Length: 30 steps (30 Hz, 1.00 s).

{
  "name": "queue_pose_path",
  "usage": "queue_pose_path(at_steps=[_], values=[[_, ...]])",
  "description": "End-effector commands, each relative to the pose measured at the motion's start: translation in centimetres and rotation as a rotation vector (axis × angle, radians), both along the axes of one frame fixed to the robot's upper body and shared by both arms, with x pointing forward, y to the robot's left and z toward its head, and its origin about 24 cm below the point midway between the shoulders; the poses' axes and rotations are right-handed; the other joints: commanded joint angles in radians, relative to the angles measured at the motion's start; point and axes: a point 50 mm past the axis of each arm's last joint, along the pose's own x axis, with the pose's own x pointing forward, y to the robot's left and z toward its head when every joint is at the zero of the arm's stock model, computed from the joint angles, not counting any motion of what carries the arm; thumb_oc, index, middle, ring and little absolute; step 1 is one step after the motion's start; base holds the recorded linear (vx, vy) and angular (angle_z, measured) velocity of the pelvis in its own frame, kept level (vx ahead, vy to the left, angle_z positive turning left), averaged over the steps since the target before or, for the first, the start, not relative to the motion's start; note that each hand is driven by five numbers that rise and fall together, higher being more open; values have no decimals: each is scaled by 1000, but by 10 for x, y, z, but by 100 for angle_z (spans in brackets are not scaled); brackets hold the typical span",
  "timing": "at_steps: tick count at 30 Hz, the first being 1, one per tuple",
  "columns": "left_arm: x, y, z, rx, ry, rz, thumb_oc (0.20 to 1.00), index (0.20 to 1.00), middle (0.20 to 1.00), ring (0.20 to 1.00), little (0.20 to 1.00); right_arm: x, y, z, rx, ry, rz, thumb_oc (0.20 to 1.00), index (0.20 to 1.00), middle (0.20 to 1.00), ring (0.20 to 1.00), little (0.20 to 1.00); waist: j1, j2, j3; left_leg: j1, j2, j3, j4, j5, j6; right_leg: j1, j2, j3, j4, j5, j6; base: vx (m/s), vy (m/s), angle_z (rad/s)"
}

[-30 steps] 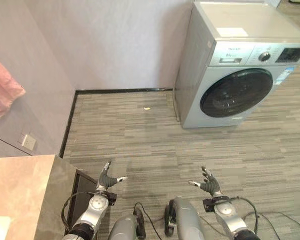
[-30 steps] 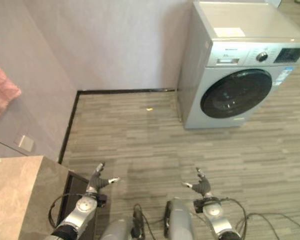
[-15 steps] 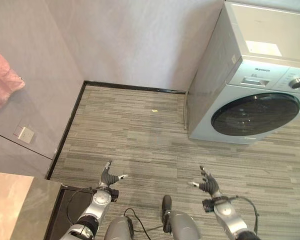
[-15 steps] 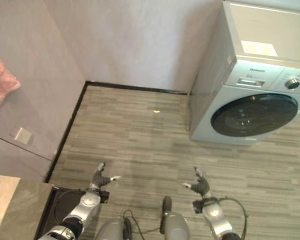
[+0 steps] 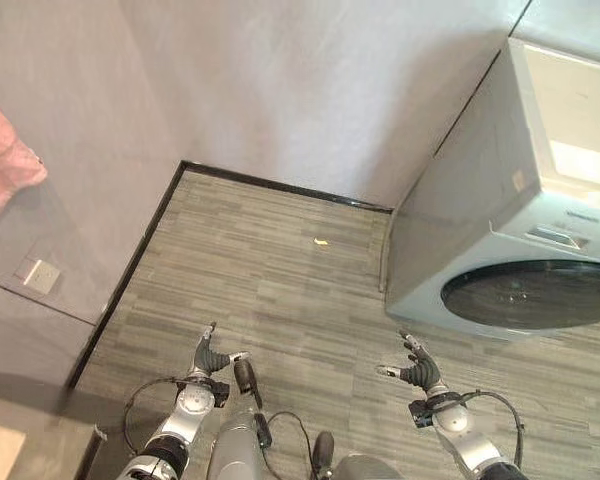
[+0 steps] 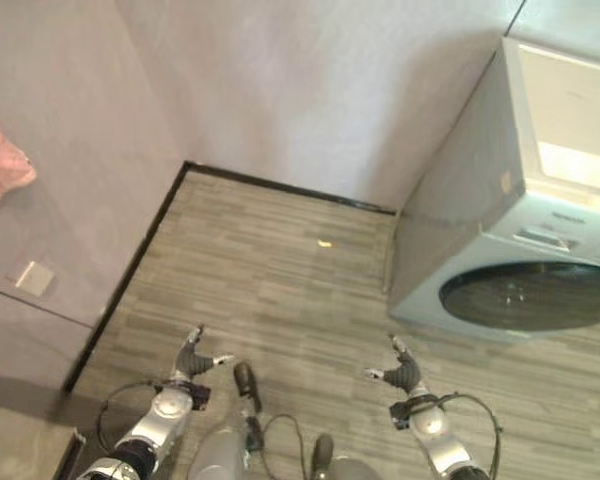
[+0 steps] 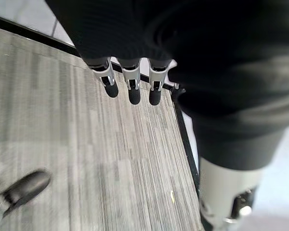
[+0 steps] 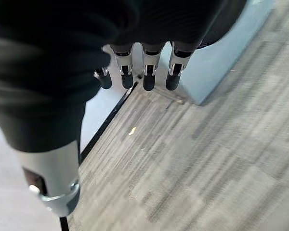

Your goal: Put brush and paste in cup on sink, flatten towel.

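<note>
We hold our left hand (image 5: 211,358) and right hand (image 5: 418,371) spread and empty above the grey striped plank floor (image 5: 280,290). The pink towel (image 5: 5,165) hangs on the wall, well apart from the silver front-loading washing machine (image 5: 520,240).

Pink towel (image 5: 5,165) cut off by left edge of eye views; hanging point and full shape out of frame. Washing machine (image 5: 540,220) cut by right edge; door and control panel partly shown. Small yellowish scrap (image 5: 322,241) on floor too small to identify. Countertop corner (image 5: 0,450) at lower left cut off; surface contents could not be seen.
</note>
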Motion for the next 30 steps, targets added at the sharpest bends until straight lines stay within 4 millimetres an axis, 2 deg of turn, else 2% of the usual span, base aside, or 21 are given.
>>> queue_pose_path(at_steps=[1,3,4,6,7,8,9,10,11,12,14,16,19,22,24,25,26,29,30], values=[[12,5,16,44,-85,-39,1000,1000,1000,1000,1000,17,14,21,43,-119,60,1000,1000,1000,1000,1000,26,-30,-58,-20,-25,-5,119,-82,-34,-82,-85,49,302,81,93,317,279,-4],[13,7,17,52,-87,-42,1000,1000,1000,1000,1000,16,19,20,58,-112,68,1000,1000,1000,1000,1000,27,-39,-53,12,-63,-12,131,-130,7,-139,-123,76,471,231,116,307,320,15],[13,8,18,58,-87,-45,1000,1000,1000,1000,1000,17,21,21,64,-115,73,1000,1000,1000,1000,1000,26,-35,-48,37,-79,-18,129,-150,25,-168,-142,79,554,294,116,324,334,15],[17,10,23,76,-99,-63,1000,1000,1000,1000,1000,20,25,25,76,-134,77,1000,1000,1000,1000,1000,17,-14,-25,88,-89,-38,120,-171,54,-245,-153,80,695,353,109,262,246,39],[17,10,23,76,-99,-63,1000,1000,1000,1000,1000,20,25,25,76,-134,77,1000,1000,1000,1000,1000,17,-13,-26,88,-89,-38,121,-171,54,-246,-153,80,695,353,109,327,163,52],[17,9,24,93,-105,-87,1000,1000,1000,1000,1000,20,26,27,91,-147,72,1000,1000,1000,1000,1000,-2,3,-16,136,-98,-86,101,-189,60,-337,-100,122,731,274,97,372,117,51],[17,9,24,93,-108,-88,1000,1000,1000,1000,1000,19,28,28,103,-153,79,1000,1000,1000,1000,1000,-12,8,-16,164,-108,-115,80,-189,57,-387,-83,116,669,232,81,483,131,44],[17,9,24,91,-107,-82,1000,1000,1000,1000,1000,19,29,29,115,-152,81,1000,1000,1000,1000,1000,-8,8,-23,180,-112,-121,72,-196,53,-386,-115,84,599,228,78,365,41,59],[18,8,24,82,-113,-77,1000,1000,1000,1000,1000,18,28,29,119,-156,81,1000,1000,1000,1000,1000,-12,8,-21,191,-117,-140,68,-202,46,-386,-122,62,542,216,75,329,-23,75],[19,5,25,77,-118,-81,1000,1000,1000,1000,1000,18,27,31,125,-164,76,1000,1000,1000,1000,1000,-28,5,-18,205,-131,-179,64,-211,40,-402,-97,85,467,191,74,359,-69,88],[22,-2,26,66,-130,-106,1000,1000,1000,1000,1000,14,23,31,118,-163,76,1000,1000,1000,1000,1000,-58,0,-20,240,-159,-258,61,-234,24,-426,-31,200,252,193,84,445,-75,110],[22,-6,26,58,-131,-125,1000,1000,1000,1000,1000,11,18,32,106,-164,75,1000,1000,1000,1000,1000,-80,-3,-28,275,-175,-327,45,-257,11,-448,-10,280,144,221,103,437,-61,188],[18,-12,23,45,-124,-154,1000,1000,1000,1000,1000,2,12,29,101,-135,82,1000,1000,1000,1000,1000,-84,-12,-43,294,-199,-422,52,-278,-1,-433,6,321,161,228,109,344,-109,158],[16,-15,21,38,-119,-165,1000,1000,1000,1000,1000,1,8,26,87,-119,73,1000,1000,1000,1000,1000,-81,-14,-48,291,-201,-469,58,-282,-4,-417,5,307,167,220,92,166,-108,152],[8,-11,17,-4,-111,-109,1000,1000,1000,1000,1000,3,1,28,64,-123,71,1000,1000,1000,1000,1000,-66,-5,-63,281,-181,-510,89,-276,-26,-395,-1,236,165,190,68,322,-266,60],[8,-9,18,-19,-118,-89,1000,1000,1000,1000,1000,4,-3,28,54,-123,65,1000,1000,1000,1000,1000,-65,-4,-65,267,-174,-504,123,-273,-38,-386,-5,211,161,179,59,316,-264,61],[8,-9,19,-39,-132,-70,1000,1000,1000,1000,1000,5,-7,31,48,-139,55,1000,1000,1000,1000,1000,-68,-1,-61,243,-161,-464,170,-269,-53,-366,-14,174,155,167,52,193,-170,102],[15,-13,27,-165,-180,2,1000,1000,1000,1000,1000,12,-16,42,44,-190,9,1000,1000,1000,1000,1000,-76,-14,-24,82,-101,-235,339,-236,-80,-326,-59,90,136,159,40,67,-154,146],[20,-14,33,-202,-215,17,1000,1000,1000,1000,1000,13,-20,47,37,-214,-15,1000,1000,1000,1000,1000,-88,-11,-17,71,-38,-117,325,-228,-77,-313,-72,49,128,156,41,76,-125,117]])
